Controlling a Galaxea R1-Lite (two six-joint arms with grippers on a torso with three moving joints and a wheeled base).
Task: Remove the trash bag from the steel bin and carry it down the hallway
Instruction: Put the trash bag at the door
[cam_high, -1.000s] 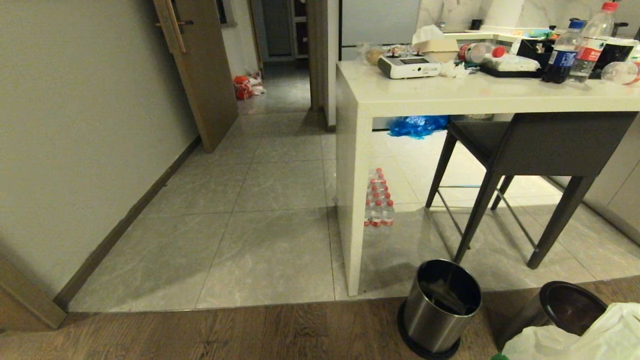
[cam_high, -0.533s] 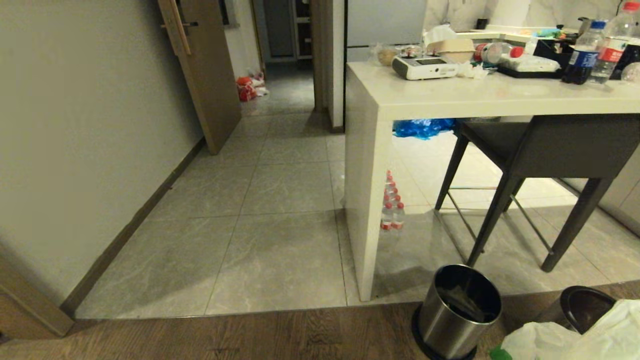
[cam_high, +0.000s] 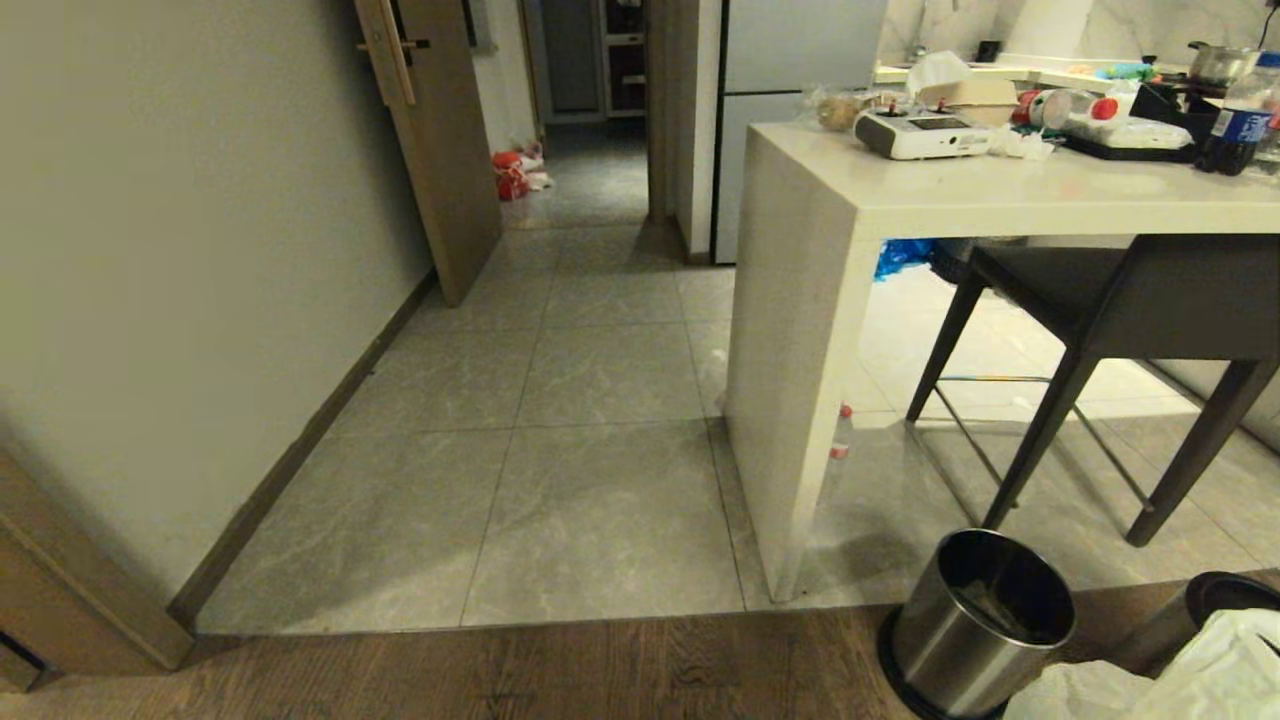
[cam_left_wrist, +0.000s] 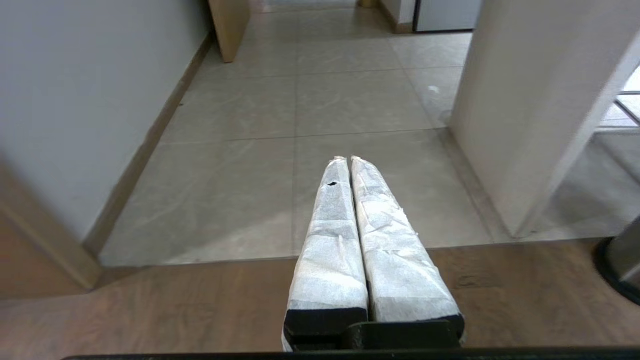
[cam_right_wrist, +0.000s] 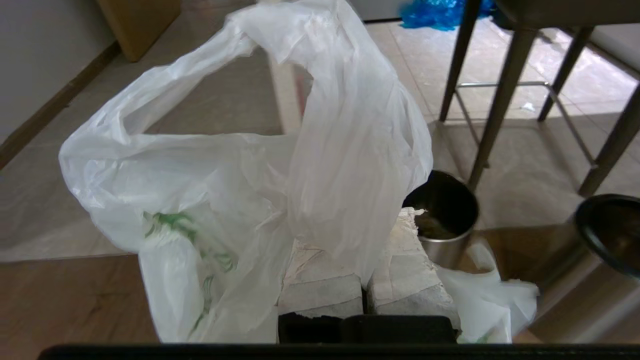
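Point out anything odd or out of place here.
An orange-red bag lies on the hallway floor by the far doorway, and a crumpled blue bag sits under the counter. Nothing looks spilled.

Tiled floor (cam_high: 600, 500) — steel bin (cam_high: 975, 625)

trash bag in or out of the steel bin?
Out. The trash bag hangs from the shut right gripper, clear of the steel bin behind.

Dim warm indoor light, brighter floor glare beyond the table (cam_high: 1000, 195).
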